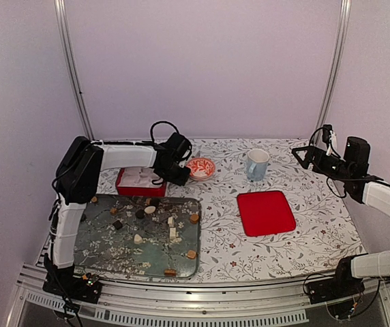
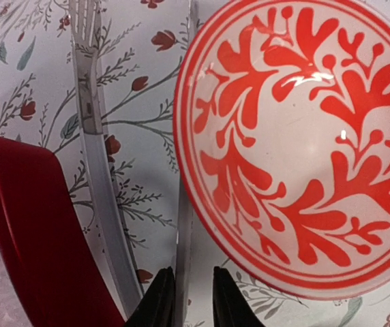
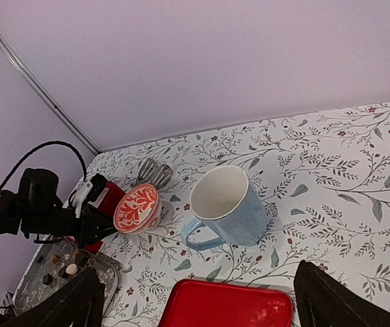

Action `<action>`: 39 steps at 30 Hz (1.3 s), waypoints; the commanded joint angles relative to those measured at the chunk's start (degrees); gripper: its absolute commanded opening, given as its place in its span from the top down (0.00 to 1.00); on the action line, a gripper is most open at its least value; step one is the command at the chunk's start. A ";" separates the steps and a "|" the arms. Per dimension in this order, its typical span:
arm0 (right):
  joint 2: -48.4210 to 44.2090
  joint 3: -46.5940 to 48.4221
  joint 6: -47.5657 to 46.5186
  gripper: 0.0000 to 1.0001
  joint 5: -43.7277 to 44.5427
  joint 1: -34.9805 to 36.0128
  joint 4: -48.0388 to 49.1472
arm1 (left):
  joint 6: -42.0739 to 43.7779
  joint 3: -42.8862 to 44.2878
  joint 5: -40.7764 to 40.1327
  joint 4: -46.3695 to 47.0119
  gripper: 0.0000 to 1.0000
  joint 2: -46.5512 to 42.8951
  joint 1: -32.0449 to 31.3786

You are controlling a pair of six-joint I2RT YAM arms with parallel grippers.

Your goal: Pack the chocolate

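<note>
Plain pale lilac walls (image 1: 202, 68) are closing in the space on three sides, with thin silver metal poles (image 1: 73, 68) standing up in the two back corners. A table (image 1: 215, 259) under a white cloth (image 1: 324, 225) with printed twigs and red flowers is lying in soft, even light.

Left arm (image 1: 123, 157), left of the mug (image 1: 257, 164): white tubular links and bulky black joint housings. A black cable loops over the wrist. The base block is black, with thin wires around it.

Right arm (image 1: 386, 197), right of the mug: same white links and black joints. Thin black cables run along the wrist and gather at the base.

Left gripper (image 2: 193, 300): glossy black fingers, narrow and tapered.

Right gripper (image 3: 205, 300): dull black fingers, broad and wedge-shaped.
</note>
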 commanded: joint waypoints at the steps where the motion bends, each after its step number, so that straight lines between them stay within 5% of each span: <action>1: -1.15 0.74 1.42 0.01 -3.06 0.17 0.65 | 0.79 2.82 0.16 -0.94 0.81 2.38 0.63; 9: -3.83 3.99 12.55 0.01 -10.19 0.62 6.17 | -0.30 2.89 -0.45 -2.07 0.87 3.37 1.00; 13: -4.82 7.20 18.48 0.01 -9.29 3.26 8.25 | -1.21 3.20 -1.02 -2.70 1.00 3.65 1.15; 23: -4.62 14.09 26.40 0.01 -4.48 9.61 9.82 | -7.05 1.94 -1.32 -0.75 1.00 0.65 1.38; 39: 1.18 25.25 34.28 0.01 -5.14 23.22 15.51 | -9.86 -6.54 6.74 15.29 1.00 -19.02 1.11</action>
